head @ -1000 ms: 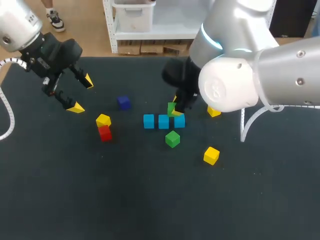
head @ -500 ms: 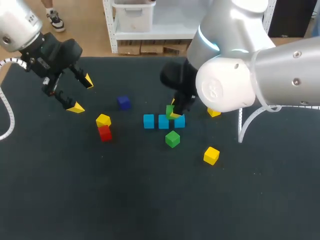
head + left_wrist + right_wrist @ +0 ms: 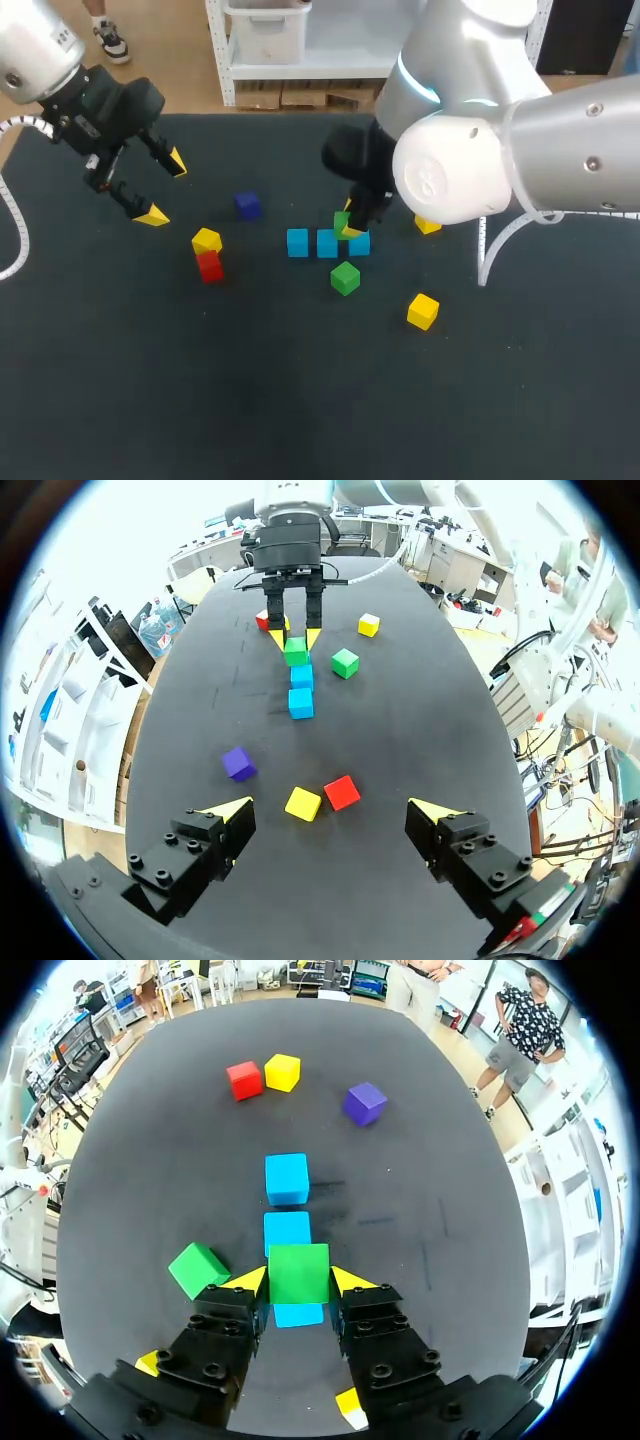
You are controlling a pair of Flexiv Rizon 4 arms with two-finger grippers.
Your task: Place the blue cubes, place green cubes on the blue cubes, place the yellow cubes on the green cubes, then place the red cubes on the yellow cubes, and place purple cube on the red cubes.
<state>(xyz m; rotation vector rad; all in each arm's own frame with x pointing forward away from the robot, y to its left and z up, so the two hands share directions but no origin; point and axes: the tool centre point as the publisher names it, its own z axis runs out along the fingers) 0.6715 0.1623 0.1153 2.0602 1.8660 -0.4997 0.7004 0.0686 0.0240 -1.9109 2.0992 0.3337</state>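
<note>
The right gripper (image 3: 299, 1282) is clamped on a plain bright green cube (image 3: 298, 1270), with one yellow fingertip (image 3: 247, 1280) pressed to each side face. The held cube hangs over the gap between the end and middle blue cubes of a straight row of three light blue cubes. Whether it rests on them I cannot tell. Just ahead of the fingers comes the middle blue cube (image 3: 287, 1230), then, after a small gap, the far blue cube (image 3: 287, 1178).

A second green cube (image 3: 198, 1268) lies on the surface just beside one finger, apart from the row. On the row's other side a strip of matte black table top (image 3: 450, 1210) runs out to the edge. Ahead of the row are a purple cube (image 3: 364, 1103) and, side by side, a red cube (image 3: 244, 1079) and a yellow cube (image 3: 282, 1071).

The left gripper (image 3: 164, 188) hangs over the left part of the table, well apart from the row. Its fingers are spread wide and nothing is between them. In its wrist view the red and yellow pair lies on the table below the gap.

In the head view a lone yellow cube (image 3: 423, 311) stands to the right of the row. Another yellow cube (image 3: 428, 224) is partly hidden behind the right arm (image 3: 480, 140). A broad stretch of black surface reaches from the second green cube to the near edge.
</note>
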